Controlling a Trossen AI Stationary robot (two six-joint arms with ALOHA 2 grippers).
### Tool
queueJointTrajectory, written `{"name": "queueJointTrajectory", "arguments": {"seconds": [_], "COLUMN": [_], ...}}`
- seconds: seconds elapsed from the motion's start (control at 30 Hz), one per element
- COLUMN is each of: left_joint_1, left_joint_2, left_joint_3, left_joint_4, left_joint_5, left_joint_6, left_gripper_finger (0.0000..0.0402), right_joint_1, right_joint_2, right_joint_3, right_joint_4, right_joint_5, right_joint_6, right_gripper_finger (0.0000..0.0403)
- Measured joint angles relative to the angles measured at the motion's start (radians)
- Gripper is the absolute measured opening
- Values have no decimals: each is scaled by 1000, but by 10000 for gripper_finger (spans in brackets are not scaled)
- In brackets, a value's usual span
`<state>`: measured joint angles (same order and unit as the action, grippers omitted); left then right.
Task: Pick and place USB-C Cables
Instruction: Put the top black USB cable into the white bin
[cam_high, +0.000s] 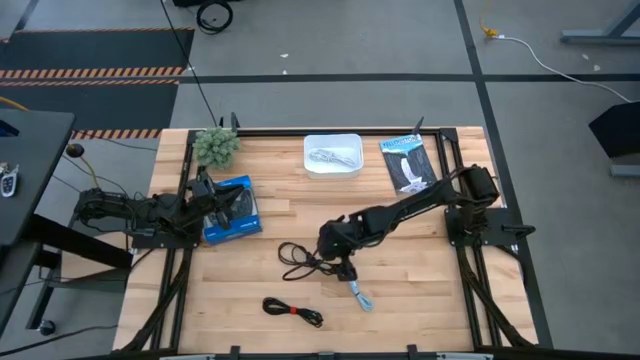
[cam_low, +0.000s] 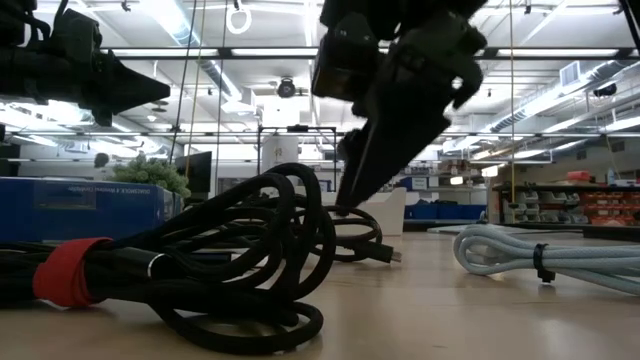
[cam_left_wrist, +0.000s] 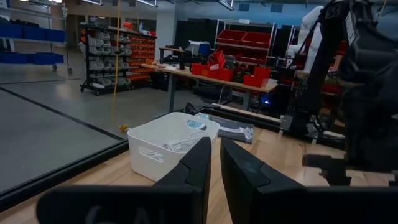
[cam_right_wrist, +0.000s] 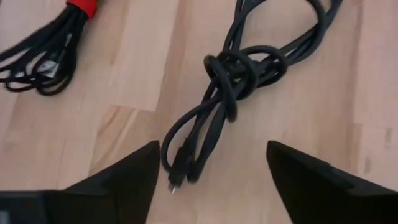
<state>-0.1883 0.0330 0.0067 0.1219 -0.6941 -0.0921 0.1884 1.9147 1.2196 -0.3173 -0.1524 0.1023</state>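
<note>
The left gripper (cam_high: 222, 205) rests near the table's (cam_high: 420, 300) left edge, over a blue box (cam_high: 232, 210), fingers nearly shut, holding nothing. The black cable with red tie (cam_high: 292, 310) lies near the front edge. Mid-table, the right gripper (cam_high: 345, 268) hangs wide open over the plain black cable (cam_high: 298, 259). The light blue cable (cam_high: 361, 296) lies just beside it. The white cable (cam_high: 328, 156) sits in the white bin (cam_high: 333, 140) at the back edge.
</note>
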Motion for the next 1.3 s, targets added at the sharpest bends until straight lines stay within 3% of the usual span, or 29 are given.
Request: {"name": "queueJointTrajectory", "arguments": {"seconds": [0.37,0.7,0.97,1.3], "left_joint_1": [0,0,0,0], "left_joint_2": [9,13,13,13], "left_joint_3": [0,0,0,0], "left_joint_4": [2,-10,-11,-16], "left_joint_5": [0,0,0,0], "left_joint_6": [0,0,0,0], "left_gripper_finger": [43,43,43,43], "right_joint_1": [0,-1,-16,-73], "right_joint_2": [34,32,23,23], "right_joint_3": [-99,-102,-72,130], "right_joint_4": [159,150,41,-266], "right_joint_5": [1,-3,-29,13], "right_joint_6": [0,-6,-2,-205], "right_gripper_finger": [162,20,12,12]}}
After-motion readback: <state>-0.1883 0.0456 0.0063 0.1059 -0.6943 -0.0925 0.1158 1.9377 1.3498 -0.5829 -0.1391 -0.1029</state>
